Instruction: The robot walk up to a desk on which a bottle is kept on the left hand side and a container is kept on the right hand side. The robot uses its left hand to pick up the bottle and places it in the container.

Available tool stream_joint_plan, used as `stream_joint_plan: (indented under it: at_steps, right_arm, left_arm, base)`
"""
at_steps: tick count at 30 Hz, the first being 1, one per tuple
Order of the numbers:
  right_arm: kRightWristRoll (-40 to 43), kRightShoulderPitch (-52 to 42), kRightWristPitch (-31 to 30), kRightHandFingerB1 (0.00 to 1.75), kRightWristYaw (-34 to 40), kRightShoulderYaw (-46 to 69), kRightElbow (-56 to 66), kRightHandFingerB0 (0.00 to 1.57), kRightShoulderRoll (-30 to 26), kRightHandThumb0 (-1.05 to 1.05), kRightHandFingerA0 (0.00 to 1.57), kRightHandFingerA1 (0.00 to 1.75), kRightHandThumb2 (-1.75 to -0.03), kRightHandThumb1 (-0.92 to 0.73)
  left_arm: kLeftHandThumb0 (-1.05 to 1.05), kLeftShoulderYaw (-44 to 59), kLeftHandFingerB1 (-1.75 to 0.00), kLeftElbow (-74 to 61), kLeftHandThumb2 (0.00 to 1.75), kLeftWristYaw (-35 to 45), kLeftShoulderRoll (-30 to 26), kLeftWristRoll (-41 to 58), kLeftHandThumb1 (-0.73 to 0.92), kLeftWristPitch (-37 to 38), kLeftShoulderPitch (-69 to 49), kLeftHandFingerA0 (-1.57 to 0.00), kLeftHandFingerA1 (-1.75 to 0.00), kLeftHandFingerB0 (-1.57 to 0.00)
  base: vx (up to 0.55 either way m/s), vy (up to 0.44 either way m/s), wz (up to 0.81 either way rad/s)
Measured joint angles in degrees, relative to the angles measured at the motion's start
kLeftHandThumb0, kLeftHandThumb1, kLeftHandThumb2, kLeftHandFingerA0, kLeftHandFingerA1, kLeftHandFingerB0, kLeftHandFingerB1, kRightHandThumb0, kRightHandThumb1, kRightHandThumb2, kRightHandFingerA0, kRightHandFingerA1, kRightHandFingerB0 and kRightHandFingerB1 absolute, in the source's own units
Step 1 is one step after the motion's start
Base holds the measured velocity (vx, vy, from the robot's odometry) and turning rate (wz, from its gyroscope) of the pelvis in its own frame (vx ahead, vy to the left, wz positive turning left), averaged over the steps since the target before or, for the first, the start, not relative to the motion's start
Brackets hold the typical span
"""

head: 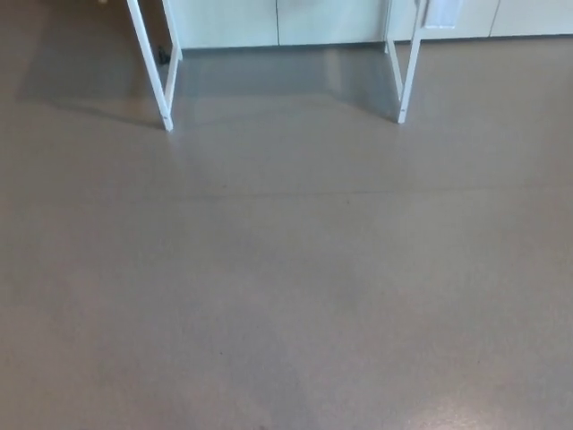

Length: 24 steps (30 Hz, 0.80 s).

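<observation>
The bottle does not show, nor the container; only the floor (286, 296) fills the head view, with two white desk legs (154, 67) and (405, 76) at the top edge and pale cabinet fronts (277, 22) behind them; the desk's top is out of frame, so how the bottle looks cannot be told. Neither the left hand nor the right hand is visible, so their state cannot be told. The step in hand is, I judge, the walk up; best to head squarely between the two legs, stop short of them, and tilt the view up to find the top.
</observation>
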<state>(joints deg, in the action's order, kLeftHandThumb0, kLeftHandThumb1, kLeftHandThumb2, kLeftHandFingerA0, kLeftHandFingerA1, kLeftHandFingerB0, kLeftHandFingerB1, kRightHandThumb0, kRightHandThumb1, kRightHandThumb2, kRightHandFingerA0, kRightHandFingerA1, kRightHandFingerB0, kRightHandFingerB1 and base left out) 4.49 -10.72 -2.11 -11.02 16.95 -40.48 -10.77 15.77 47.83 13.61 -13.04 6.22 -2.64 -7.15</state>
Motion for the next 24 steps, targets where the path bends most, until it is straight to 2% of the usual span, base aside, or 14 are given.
stream_joint_plan:
  at_steps: [3,4,9,10,11,17,24]
  right_arm:
    - [2.24,0.28,-0.06,0.53,-1.49,2.78,1.36,0.17,0.0,-0.15,0.28,0.59,-0.82,-0.32]
    - [3.73,0.29,-0.25,0.53,-2.48,4.37,2.21,0.17,0.1,-0.16,0.27,0.59,-0.82,-0.32]
    - [7.46,0.46,-0.86,0.53,-5.08,7.68,4.02,0.15,0.85,-0.18,0.26,0.59,-0.82,-0.32]
    - [8.22,0.6,-0.97,0.44,-5.89,8.0,4.09,0.21,1.31,-0.27,0.3,0.54,-0.6,-0.45]
    - [8.83,0.6,-1.08,0.53,-6.5,8.24,4.09,0.17,1.64,-0.18,0.25,0.59,-0.82,-0.32]
    - [12.31,0.61,-1.84,0.54,-9.66,9.51,4.98,0.19,2.04,-0.17,0.27,0.59,-0.83,-0.32]
    - [13.91,0.51,-2.07,0.54,-10.76,9.68,4.98,0.18,2.11,-0.18,0.27,0.59,-0.83,-0.32]
  left_arm:
    - [-0.07,2.0,-0.52,-0.18,0.92,2.11,0.01,1.77,0.44,-0.1,0.6,-0.29,-0.57,-0.22]
    - [-0.1,3.54,-0.34,-0.25,0.59,3.5,-0.08,3.03,0.66,-0.12,0.91,-0.4,-0.4,-0.36]
    - [-0.17,6.24,-0.37,0.02,0.62,7.02,-0.4,5.59,0.62,-0.4,1.51,-0.4,-0.43,-0.37]
    - [-0.17,6.93,-0.37,0.0,0.63,7.7,-1.0,6.13,0.63,-0.4,1.81,-0.42,-0.43,-0.37]
    - [-0.16,7.46,-0.37,-0.02,0.63,8.2,-1.52,6.51,0.64,-0.4,2.1,-0.42,-0.43,-0.37]
    - [-0.13,8.8,-0.36,-0.29,0.6,11.58,-2.61,9.01,0.67,-0.9,2.68,-0.48,-0.43,-0.4]
    - [-0.16,8.58,-0.36,-0.23,0.59,12.91,-2.69,10.11,0.66,-1.06,2.71,-0.52,-0.43,-0.41]
  base:
    - [0.02,0.023,-0.03]
    - [0.09,0.116,-0.11]
    - [0.1,0.256,-0.24]
    - [0.08,0.309,-0.06]
    - [0.22,0.221,0.17]
    - [0.23,0.091,0.07]
    - [0.3,-0.149,0.13]
